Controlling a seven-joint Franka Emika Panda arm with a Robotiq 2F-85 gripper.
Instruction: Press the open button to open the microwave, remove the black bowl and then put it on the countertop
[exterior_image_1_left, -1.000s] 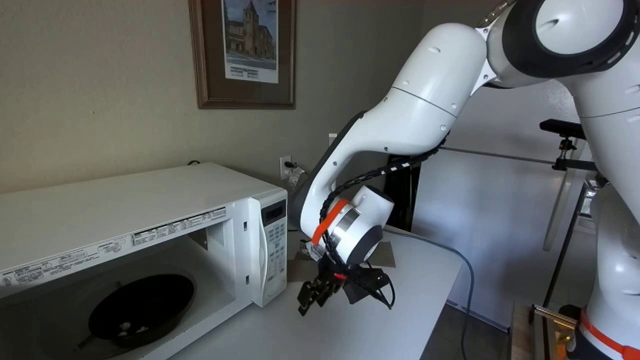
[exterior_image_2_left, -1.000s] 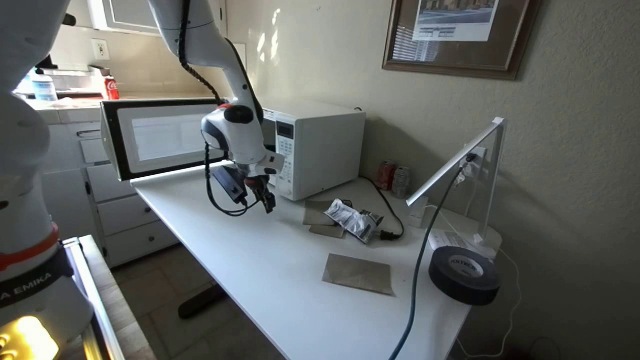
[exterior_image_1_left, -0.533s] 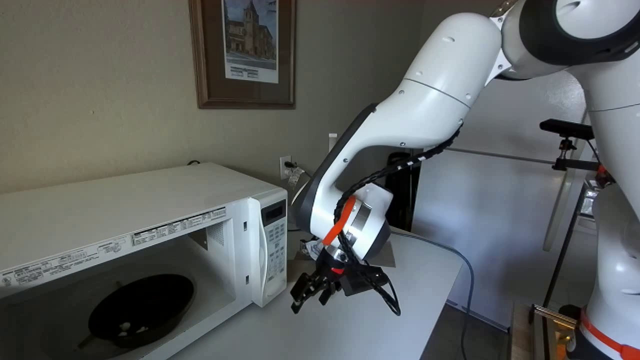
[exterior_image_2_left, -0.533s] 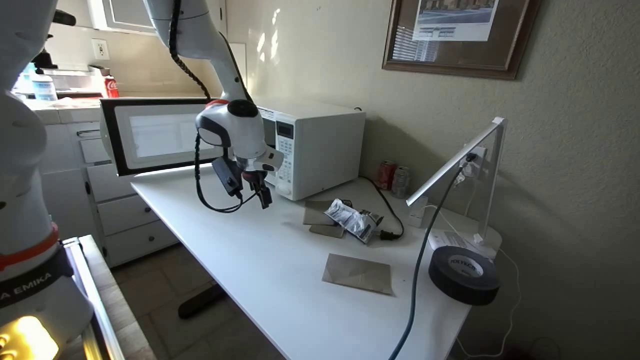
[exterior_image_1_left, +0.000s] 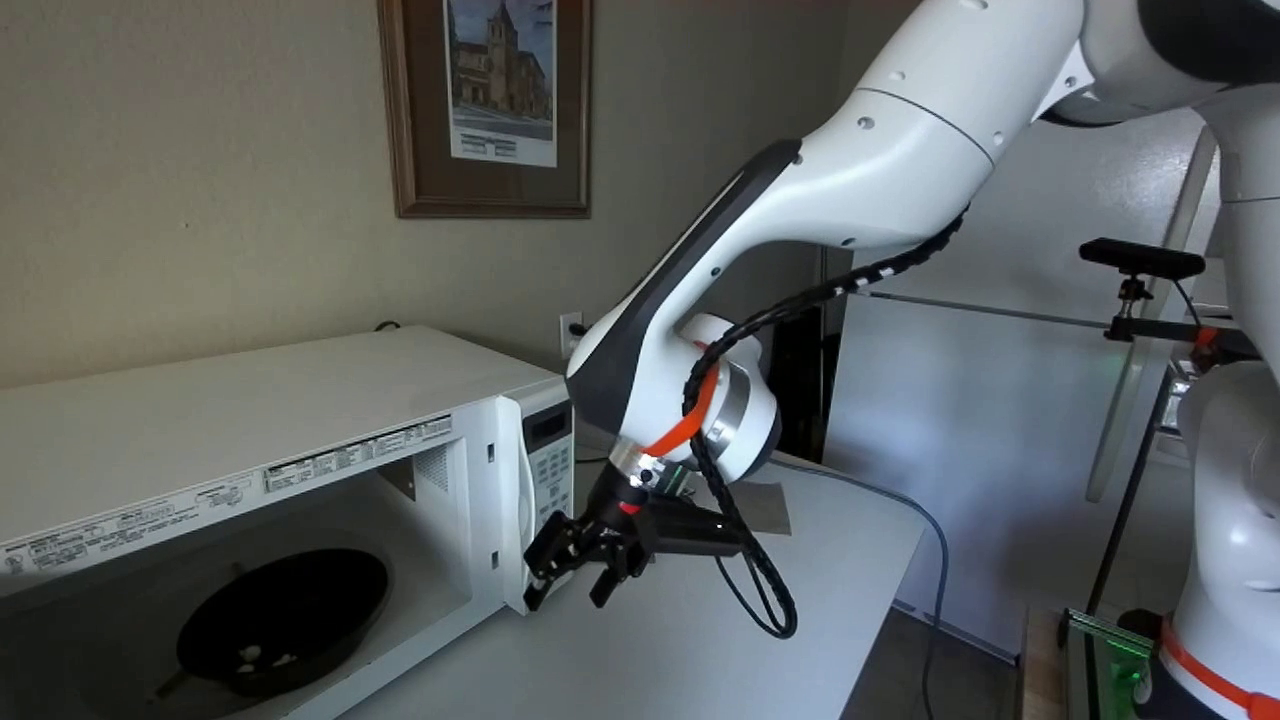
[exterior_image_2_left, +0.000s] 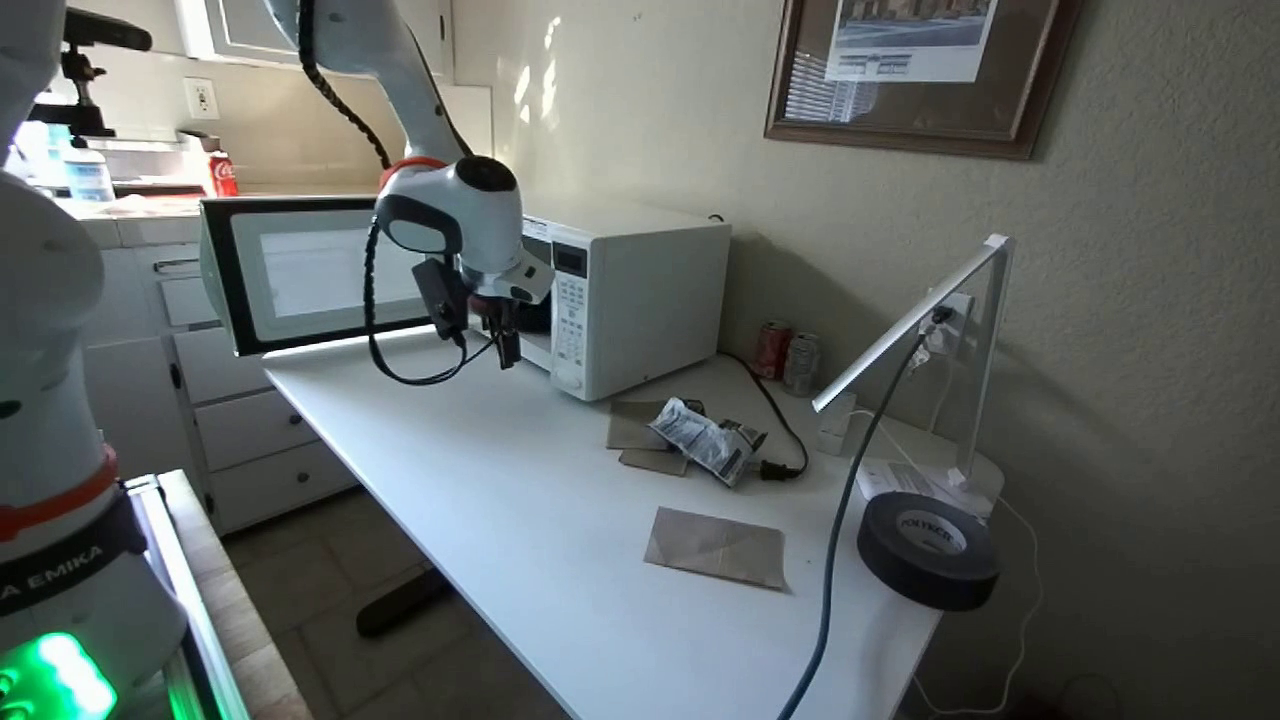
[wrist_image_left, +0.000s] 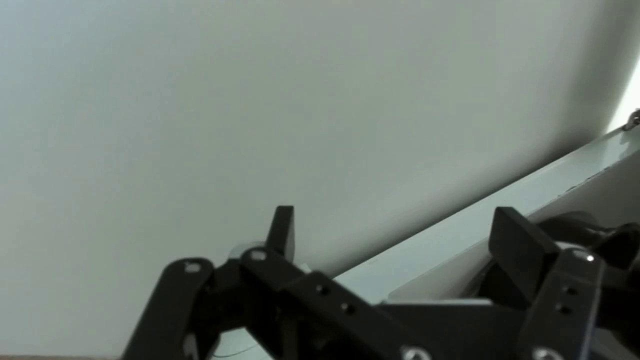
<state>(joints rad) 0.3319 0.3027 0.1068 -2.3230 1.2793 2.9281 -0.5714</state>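
Black bowl (exterior_image_1_left: 285, 615) sits inside your microwave (exterior_image_1_left: 270, 385), whose door (exterior_image_2_left: 325, 270) stands swung wide.
Your gripper (exterior_image_1_left: 567, 598) hangs above the bench (exterior_image_2_left: 560, 540) near the control panel (exterior_image_2_left: 571, 315), its fingers (wrist_image_left: 283, 227) spread well apart; small pale spots (exterior_image_1_left: 249, 653) show in the bowl.

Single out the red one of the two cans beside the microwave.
The red can is the one nearer the microwave; the other can is silvery grey.
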